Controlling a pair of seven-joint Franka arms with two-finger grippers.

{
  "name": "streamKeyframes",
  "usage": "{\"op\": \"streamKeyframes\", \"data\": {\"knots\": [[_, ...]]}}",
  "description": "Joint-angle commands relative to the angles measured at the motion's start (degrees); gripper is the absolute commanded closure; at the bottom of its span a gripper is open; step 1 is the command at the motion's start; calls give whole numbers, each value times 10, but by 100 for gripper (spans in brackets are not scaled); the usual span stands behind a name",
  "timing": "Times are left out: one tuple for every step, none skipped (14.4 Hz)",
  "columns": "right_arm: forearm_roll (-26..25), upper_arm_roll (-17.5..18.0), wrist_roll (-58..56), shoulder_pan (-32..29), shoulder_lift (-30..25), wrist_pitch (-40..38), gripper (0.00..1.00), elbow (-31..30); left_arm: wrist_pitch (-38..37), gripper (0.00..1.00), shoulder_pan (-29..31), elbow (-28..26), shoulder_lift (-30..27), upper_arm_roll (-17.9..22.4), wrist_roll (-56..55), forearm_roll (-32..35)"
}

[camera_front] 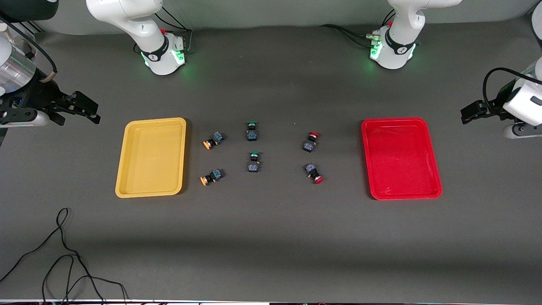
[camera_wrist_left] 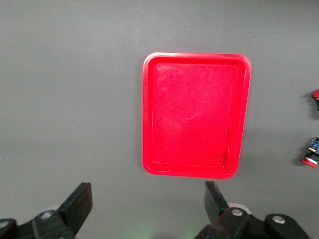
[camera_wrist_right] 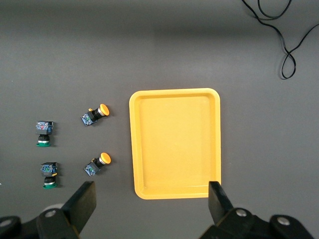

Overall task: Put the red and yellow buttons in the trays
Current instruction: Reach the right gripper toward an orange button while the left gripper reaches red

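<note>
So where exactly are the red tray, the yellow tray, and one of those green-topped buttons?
red tray (camera_front: 401, 186), front view, on its bare floor near the rim.
yellow tray (camera_front: 151, 159), front view, middle of its bare floor.
green-capped button (camera_front: 252, 125), front view, on its green cap; the one farther from the camera.

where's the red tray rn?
The red tray lies flat on the table toward the left arm's end, beside the two red-capped buttons, which sit between it and the green-capped pair; it holds nothing.

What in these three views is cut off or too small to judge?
- Left gripper: front view's edge crops its arm.
- Farther red button: cropped by the left wrist view's edge.
- Green buttons: absent from the left wrist view.
- Button bodies' markings: too small everywhere.
</note>
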Motion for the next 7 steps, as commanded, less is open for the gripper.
{"op": "streamKeyframes", "data": {"knots": [[-11, 1, -13, -2, 6, -12, 0, 15, -20, 0, -12, 23, 3, 8, -13, 6], [-11, 1, -13, -3, 10, -19, 0, 15, -20, 0, -10, 24, 5, 9, -6, 6], [-11, 1, -12, -2, 11, -21, 0, 14, -23, 0, -10, 24, 7, 10, -6, 7], [-11, 4, -5, 2, 11, -22, 0, 14, -27, 0, -10, 26, 13, 9, -6, 8], [-11, 10, -3, 4, 14, -26, 0, 12, -30, 0, -16, 28, 17, 5, -8, 7], [-10, 28, 3, 3, 31, -35, 0, 12, -54, 0, -18, 31, 31, -5, -14, 3], [-6, 38, 34, 3, 44, -39, 0, 9, -78, 0, -19, 31, 35, -15, -14, 1]]}}
